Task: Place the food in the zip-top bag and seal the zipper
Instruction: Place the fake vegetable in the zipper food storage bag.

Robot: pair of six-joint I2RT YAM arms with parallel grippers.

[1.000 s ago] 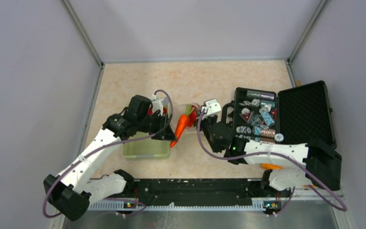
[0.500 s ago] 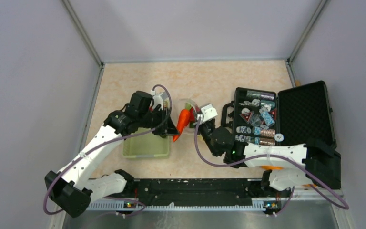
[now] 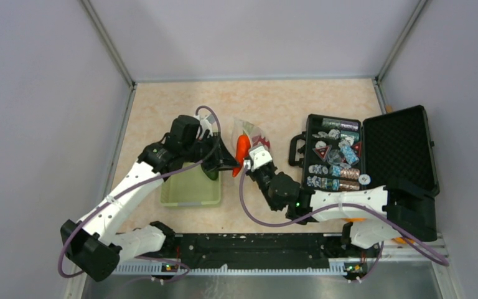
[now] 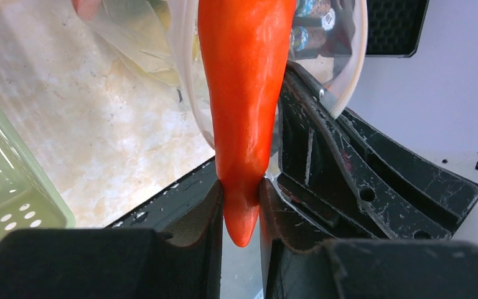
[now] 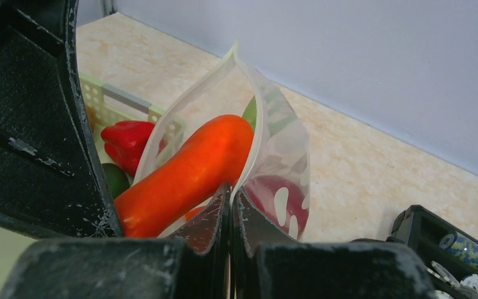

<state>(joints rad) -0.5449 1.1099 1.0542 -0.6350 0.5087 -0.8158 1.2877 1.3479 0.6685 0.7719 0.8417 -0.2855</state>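
My left gripper (image 4: 241, 202) is shut on the thin end of an orange carrot (image 4: 246, 93), also seen from above as the carrot (image 3: 242, 148). The carrot's thick end reaches into the open mouth of the clear zip-top bag (image 5: 274, 143). My right gripper (image 5: 231, 199) is shut on the bag's rim, holding the mouth up; the zipper strip (image 5: 256, 131) runs along that edge. A dark red print shows on the bag. A red pepper (image 5: 126, 142) and a dark green piece (image 5: 115, 179) sit in the green basket behind the bag.
The pale green basket (image 3: 190, 190) stands on the table under the left arm. An open black case (image 3: 367, 149) with shiny packets lies at the right. Grey walls enclose the beige tabletop (image 3: 286, 103).
The left gripper has shifted toward the back, the right one slightly left and toward the front. The carrot has swung from slanting to nearly upright and its thick end has entered the bag's mouth. Both grips are unchanged.
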